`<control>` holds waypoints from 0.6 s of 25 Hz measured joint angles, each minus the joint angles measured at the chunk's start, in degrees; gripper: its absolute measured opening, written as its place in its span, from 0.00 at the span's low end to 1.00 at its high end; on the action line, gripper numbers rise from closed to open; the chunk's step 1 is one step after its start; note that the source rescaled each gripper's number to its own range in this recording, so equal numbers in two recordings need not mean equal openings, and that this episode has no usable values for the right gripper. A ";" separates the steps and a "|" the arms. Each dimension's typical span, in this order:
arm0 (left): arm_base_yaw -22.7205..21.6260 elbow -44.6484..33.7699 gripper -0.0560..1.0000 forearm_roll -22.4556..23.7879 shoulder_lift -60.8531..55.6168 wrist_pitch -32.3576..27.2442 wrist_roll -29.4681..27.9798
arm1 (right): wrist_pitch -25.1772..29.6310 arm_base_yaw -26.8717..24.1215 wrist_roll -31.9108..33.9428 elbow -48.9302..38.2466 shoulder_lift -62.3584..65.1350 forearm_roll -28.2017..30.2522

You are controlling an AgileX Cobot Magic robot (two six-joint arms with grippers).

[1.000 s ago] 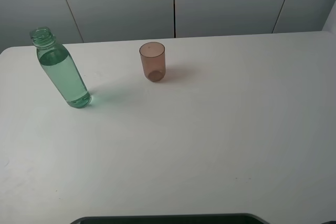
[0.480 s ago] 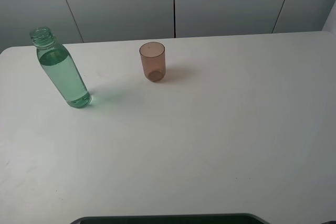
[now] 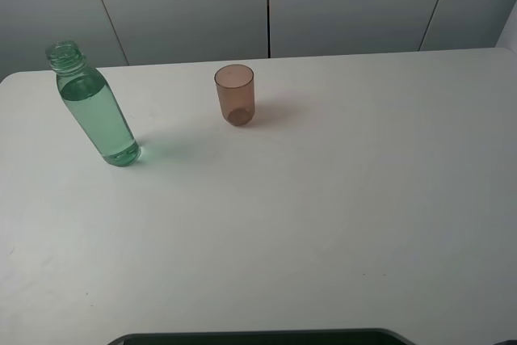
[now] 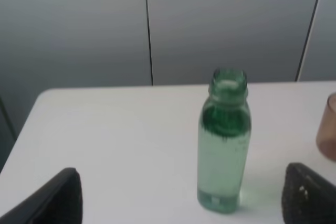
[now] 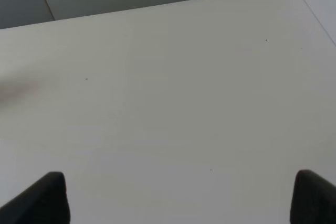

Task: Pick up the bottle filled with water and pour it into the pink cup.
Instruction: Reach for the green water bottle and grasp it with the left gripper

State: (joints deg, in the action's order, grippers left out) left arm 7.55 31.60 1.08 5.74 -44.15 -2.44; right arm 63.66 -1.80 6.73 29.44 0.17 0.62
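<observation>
Centre the left gripper (image 4: 181, 199) — jaws apart, empty — around the uncapped green-tinted clear plastic bottle (image 4: 223, 145) mid-body, close firmly, keep it upright; right gripper (image 5: 182, 196) jaws likewise apart.

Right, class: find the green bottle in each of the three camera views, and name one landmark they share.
Exterior high: the bottle stands near the far left corner of the table, left of the pink cup.
Left wrist: the bottle stands ahead of the open left claw, the cup's edge beside it.
Right wrist: not in it; only table and wall show.
Shared landmark: the table's far edge against the grey panelled wall.
</observation>
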 joint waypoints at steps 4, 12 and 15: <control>0.00 0.00 0.85 0.00 5.57 12.47 -0.21 | 0.00 0.00 0.00 0.00 0.00 0.00; 0.00 -8.95 0.85 0.00 14.50 45.12 -0.21 | 0.00 0.00 0.00 0.00 0.00 0.00; 0.00 -17.15 0.85 0.10 16.43 57.58 -0.43 | 0.00 0.00 0.00 0.00 0.00 0.00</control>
State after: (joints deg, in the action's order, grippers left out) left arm 7.55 14.44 1.18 22.17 13.42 -2.87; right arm 63.66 -1.80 6.73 29.44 0.17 0.62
